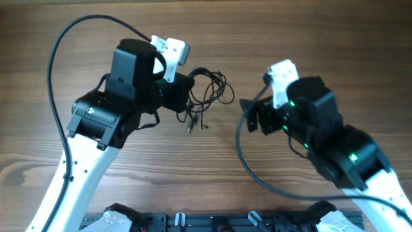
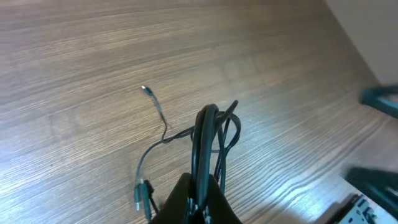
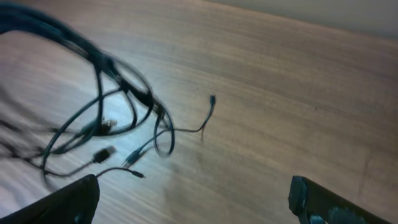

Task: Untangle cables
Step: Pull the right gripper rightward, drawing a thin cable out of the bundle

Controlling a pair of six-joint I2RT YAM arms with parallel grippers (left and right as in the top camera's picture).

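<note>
The cables (image 1: 209, 90) are a small tangle of thin black cords with loose plug ends, held above the wooden table between the arms. My left gripper (image 1: 188, 95) is shut on the bundle; in the left wrist view its fingers (image 2: 200, 193) pinch several strands (image 2: 208, 134), with loops rising ahead and plug ends (image 2: 140, 196) hanging to the left. My right gripper (image 1: 248, 115) is open and empty, just right of the tangle. In the right wrist view the cables (image 3: 118, 112) lie ahead and left of its spread fingers (image 3: 193, 199).
The wooden table (image 1: 212, 174) spreads all round. Thicker black arm cables (image 1: 248, 167) loop at the far left (image 1: 55, 58) and below the right arm. A black rail (image 1: 212, 222) runs along the near edge.
</note>
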